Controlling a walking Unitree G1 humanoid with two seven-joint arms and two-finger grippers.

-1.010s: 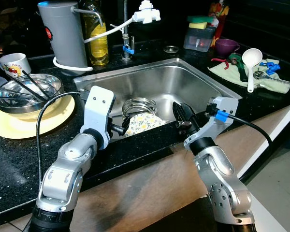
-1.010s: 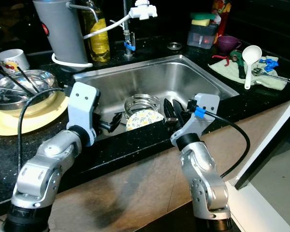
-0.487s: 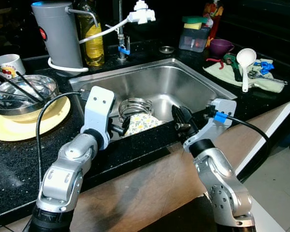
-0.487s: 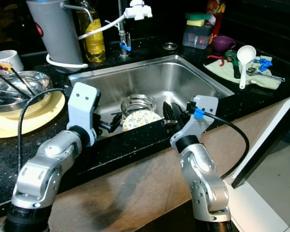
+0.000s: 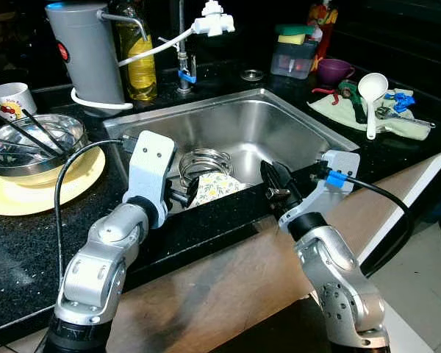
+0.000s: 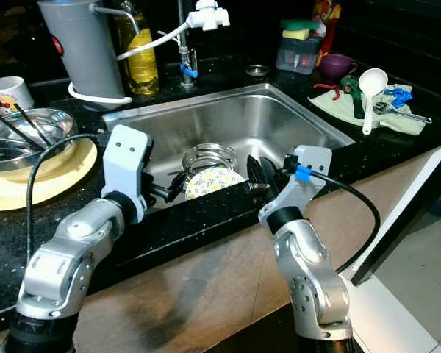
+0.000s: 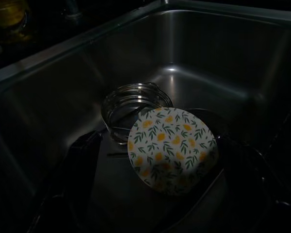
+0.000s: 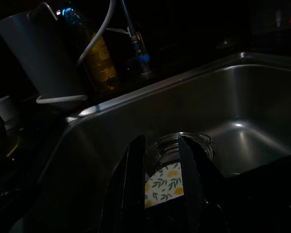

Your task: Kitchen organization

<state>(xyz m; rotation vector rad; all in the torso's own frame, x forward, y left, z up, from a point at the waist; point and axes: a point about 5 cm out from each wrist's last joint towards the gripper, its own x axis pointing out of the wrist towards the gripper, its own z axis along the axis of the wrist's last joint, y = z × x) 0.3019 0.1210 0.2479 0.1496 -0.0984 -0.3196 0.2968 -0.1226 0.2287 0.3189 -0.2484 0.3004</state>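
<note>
Both grippers hang over the sink [image 5: 309,121]: right gripper [image 8: 160,179] slightly open, empty; left gripper [image 5: 182,197] unclear. Inside sit a glass jar [image 7: 131,104] and flowery plate [image 7: 172,148].

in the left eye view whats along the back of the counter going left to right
white mug → grey canister → oil bottle → faucet → sponge holder → purple cup → white ladle

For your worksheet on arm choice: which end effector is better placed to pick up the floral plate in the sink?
Probably the left end effector: its fingertips sit right beside the floral plate, while the right end effector hovers farther off.
</note>
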